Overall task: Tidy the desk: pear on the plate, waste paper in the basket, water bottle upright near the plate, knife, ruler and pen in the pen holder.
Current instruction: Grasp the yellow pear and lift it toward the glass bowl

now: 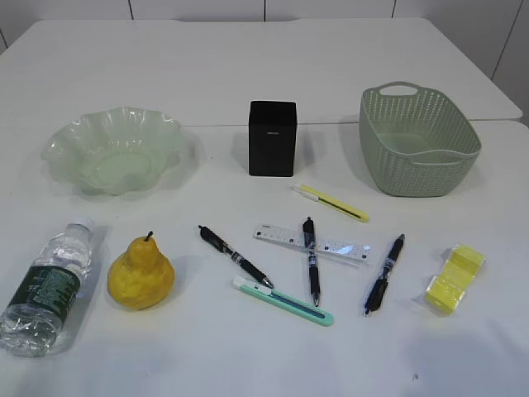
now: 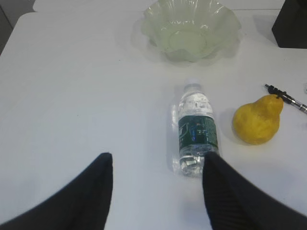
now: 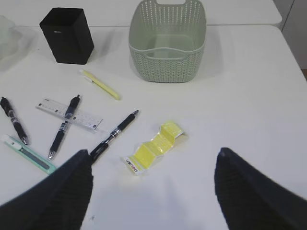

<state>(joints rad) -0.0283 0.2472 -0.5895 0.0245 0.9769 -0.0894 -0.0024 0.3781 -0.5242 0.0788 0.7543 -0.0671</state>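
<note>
While unsorted, pens [image 1: 311, 259] across ruler [image 1: 312, 241]

White table [image 1: 248, 83], seam [image 1: 331, 123] across it, tiled wall [image 1: 198, 8] behind

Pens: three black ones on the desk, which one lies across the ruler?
The middle pen. It crosses over the clear ruler, tip toward the camera. The left pen and the right pen both lie on bare table, clear of the ruler.

no readable text on any label or object
</note>
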